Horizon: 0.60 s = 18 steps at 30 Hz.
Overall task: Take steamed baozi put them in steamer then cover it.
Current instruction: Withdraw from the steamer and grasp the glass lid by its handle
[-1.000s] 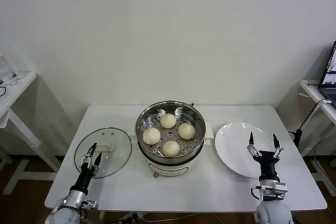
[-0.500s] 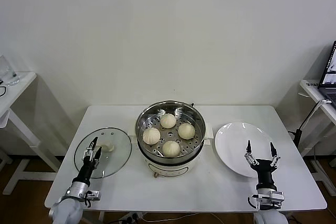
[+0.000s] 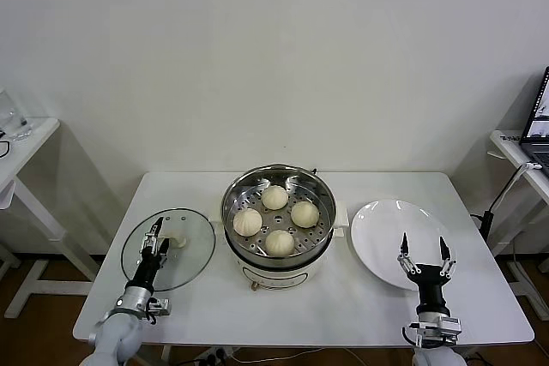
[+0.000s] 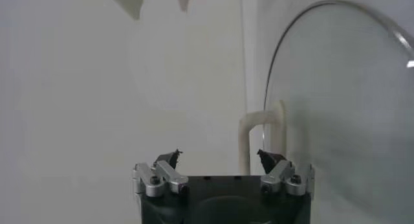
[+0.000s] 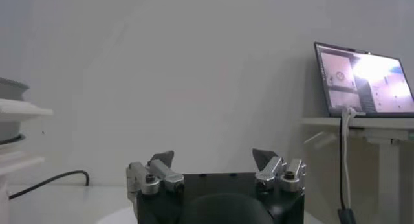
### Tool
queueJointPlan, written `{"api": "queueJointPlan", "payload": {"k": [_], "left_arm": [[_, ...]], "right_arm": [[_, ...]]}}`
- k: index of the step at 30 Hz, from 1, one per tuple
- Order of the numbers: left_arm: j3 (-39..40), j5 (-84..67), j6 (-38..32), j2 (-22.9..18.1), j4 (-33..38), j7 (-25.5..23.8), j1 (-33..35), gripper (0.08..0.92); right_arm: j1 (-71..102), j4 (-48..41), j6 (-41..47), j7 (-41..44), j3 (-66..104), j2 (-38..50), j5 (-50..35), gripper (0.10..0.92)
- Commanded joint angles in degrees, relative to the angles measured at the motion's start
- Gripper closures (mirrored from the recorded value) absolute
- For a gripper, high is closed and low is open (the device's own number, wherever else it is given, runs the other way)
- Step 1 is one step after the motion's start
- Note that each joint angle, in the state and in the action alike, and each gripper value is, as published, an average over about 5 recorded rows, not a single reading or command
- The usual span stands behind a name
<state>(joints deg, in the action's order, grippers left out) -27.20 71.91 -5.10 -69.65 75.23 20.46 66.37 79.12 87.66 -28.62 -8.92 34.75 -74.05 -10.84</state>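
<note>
Several cream-white baozi [image 3: 276,219] sit on the perforated tray inside the steel steamer [image 3: 235,189] at the table's middle. The clear glass cover [image 3: 190,253] lies flat on the table to the steamer's left, with its white handle [image 3: 177,241] on top. My left gripper [image 3: 155,238] is open, its fingers straddling the lid's near side just short of the handle. The lid's rim [image 4: 278,63] and handle [image 4: 262,123] show in the left wrist view ahead of the open gripper [image 4: 220,156]. My right gripper [image 3: 422,249] is open and empty over the near edge of the white plate [image 3: 377,229].
The white table [image 3: 360,306] carries the lid, steamer and plate. A second white table [image 3: 26,139] stands at far left. A laptop [image 5: 362,79] rests on a side table at far right, with a cable hanging down.
My left gripper has moved forward over the lid toward its handle. My right gripper has drawn back and down toward the plate's near edge.
</note>
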Motion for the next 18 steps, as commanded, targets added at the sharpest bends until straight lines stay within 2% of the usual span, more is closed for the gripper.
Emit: {"api": "queueJointPlan", "payload": {"k": [1, 4, 7, 18], "left_arm": [[1.0, -1.6, 0.9, 0.0, -0.4, -1.4, -1.3, 0.177], [1.2, -1.5, 1.3, 0.1, -0.8, -1.8, -1.5, 0.180], [1.3, -1.5, 1.6, 0.2, -1.2, -2.3, -1.7, 0.219], [1.3, -1.5, 2.0, 0.2, -2.2, -3.2, -2.1, 0.530]], "right_arm": [[0.1, -0.2, -0.2, 0.1, 0.1, -0.5, 0.5, 0.203], [0.0, -0.1, -0.2, 0.1, 0.1, -0.7, 0.7, 0.203], [0.0, -0.1, -0.1, 0.1, 0.0, -0.9, 0.9, 0.203], [-0.3, -0.3, -0.2, 0.0, 0.0, -1.1, 1.5, 0.203]]}}
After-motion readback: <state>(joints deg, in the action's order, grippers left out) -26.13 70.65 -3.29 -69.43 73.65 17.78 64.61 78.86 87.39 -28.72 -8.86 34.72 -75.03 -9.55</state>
